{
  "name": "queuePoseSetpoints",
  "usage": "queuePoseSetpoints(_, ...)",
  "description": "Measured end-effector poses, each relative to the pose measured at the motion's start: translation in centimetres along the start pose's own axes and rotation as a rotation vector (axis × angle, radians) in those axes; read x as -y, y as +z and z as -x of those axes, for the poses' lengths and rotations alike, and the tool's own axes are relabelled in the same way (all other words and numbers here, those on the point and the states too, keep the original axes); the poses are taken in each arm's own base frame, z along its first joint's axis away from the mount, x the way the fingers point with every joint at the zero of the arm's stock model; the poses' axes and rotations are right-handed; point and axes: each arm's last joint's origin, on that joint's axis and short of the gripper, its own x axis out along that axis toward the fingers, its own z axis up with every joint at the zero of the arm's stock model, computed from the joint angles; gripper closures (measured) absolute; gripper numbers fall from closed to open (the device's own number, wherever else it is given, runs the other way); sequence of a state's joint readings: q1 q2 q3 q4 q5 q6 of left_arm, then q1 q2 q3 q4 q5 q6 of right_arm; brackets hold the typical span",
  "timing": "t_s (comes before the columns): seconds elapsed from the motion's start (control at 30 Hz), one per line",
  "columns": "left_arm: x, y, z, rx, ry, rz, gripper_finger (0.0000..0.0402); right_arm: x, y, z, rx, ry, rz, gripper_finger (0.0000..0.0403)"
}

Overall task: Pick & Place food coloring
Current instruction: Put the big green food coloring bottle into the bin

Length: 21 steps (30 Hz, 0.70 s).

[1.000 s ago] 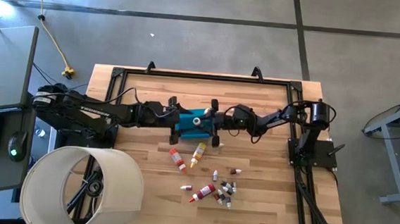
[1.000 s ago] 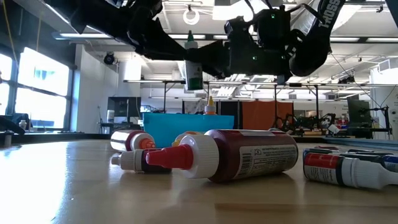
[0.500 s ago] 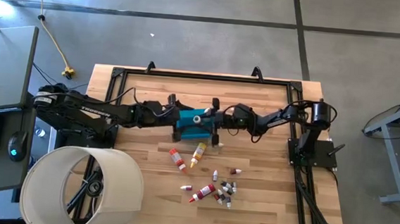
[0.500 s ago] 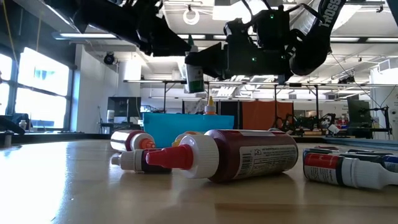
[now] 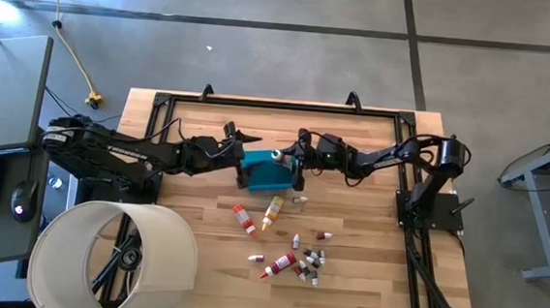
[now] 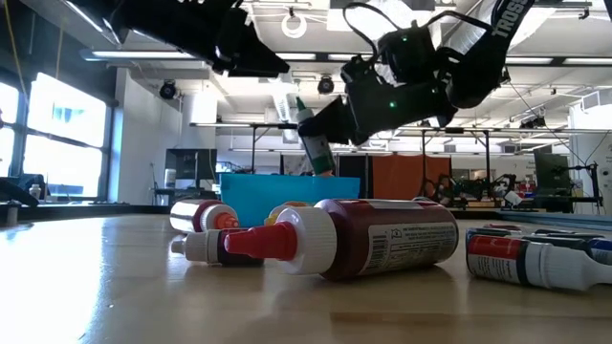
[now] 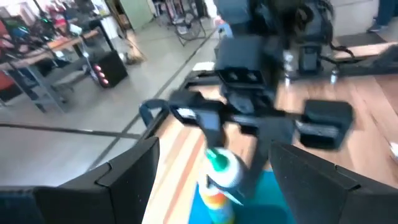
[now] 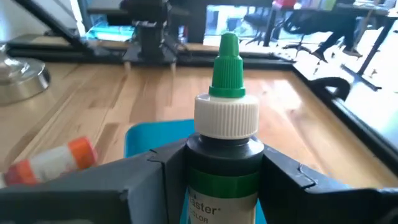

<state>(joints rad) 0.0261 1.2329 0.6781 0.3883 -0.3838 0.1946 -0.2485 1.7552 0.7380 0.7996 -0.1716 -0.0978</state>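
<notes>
Grasping the green-capped bottle (image 8: 225, 155), the right end effector (image 5: 294, 161) should release only once centred over the blue tub (image 5: 266, 176).

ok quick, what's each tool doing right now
Left tool: open, holding nothing, beside the blue tub.
Right tool: closed on the green-capped bottle above the tub.

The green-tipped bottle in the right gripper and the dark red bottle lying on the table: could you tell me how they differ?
The green-tipped, white-capped bottle is clamped in the right gripper, tilted above the blue plastic tub; the dark red squeeze bottle lies on its side on the wooden table, untouched. Its nozzle is red, not green. Both have white caps.
</notes>
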Motion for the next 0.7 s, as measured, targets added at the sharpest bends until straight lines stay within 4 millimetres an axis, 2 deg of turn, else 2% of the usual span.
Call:
queuePoseSetpoints(0.3,-0.2,0.0,0.4,-0.021,0.0,-0.027,0.0101,-0.3,0.8,0.0,0.076,0.044,0.057,0.0253)
queuePoseSetpoints(0.47,-0.2,-0.1,0.4,-0.035,0.025,-0.027,0.0101,0.6,0.9,0.7,0.031,0.035,0.045,0.0253)
queuePoseSetpoints(0.6,-0.3,-0.2,0.4,-0.042,0.044,-0.025,0.0101,0.8,-0.2,2.9,0.01,0.018,0.03,0.0253)
queuePoseSetpoints(0.7,-0.3,-0.1,0.4,-0.035,0.048,-0.022,0.0101,0.7,-0.7,5.3,0.092,0.001,0.009,0.0253)
